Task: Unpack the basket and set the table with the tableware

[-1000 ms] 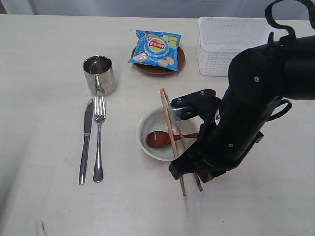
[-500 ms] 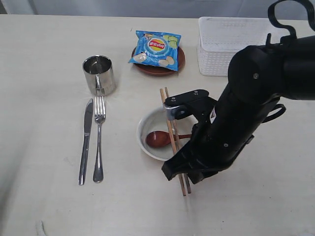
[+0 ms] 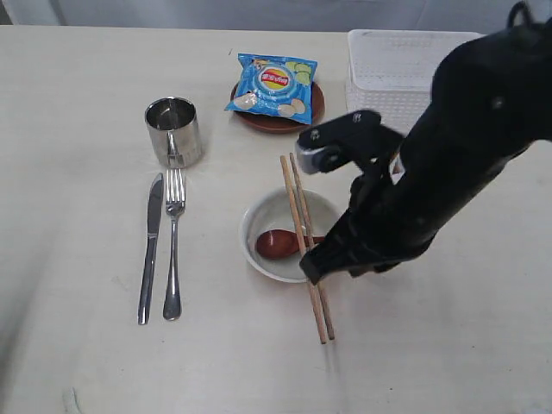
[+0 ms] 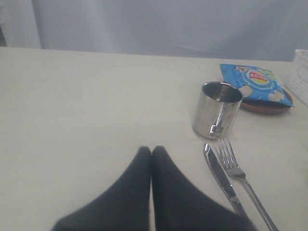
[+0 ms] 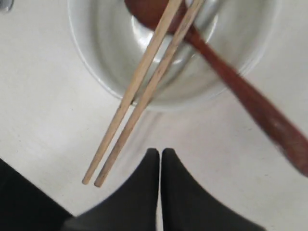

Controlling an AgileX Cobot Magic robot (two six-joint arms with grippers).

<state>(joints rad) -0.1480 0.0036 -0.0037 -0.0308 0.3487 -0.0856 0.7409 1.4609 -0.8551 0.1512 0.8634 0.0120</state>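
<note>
Two wooden chopsticks (image 3: 304, 250) lie side by side across the white bowl (image 3: 259, 217), their near ends jutting past the rim. A reddish-brown spoon (image 3: 276, 244) rests inside the bowl. My right gripper (image 5: 160, 152) is shut and empty, hovering just outside the bowl's rim (image 5: 91, 67) beside the chopsticks (image 5: 139, 91); its black arm (image 3: 431, 190) covers the bowl's right side. The steel cup (image 3: 173, 131), knife (image 3: 150, 250) and fork (image 3: 173, 250) sit at left. My left gripper (image 4: 151, 149) is shut and empty, high over the table.
A blue chips bag (image 3: 274, 84) lies on the brown plate (image 3: 255, 120) at the back. The white basket (image 3: 392, 69) stands at the back right, partly behind my right arm. Bare table spreads along the front and far left.
The right arm has risen a little, its gripper still beside the chopsticks. The chopsticks, splayed a second ago, now lie close together and parallel across the bowl.
</note>
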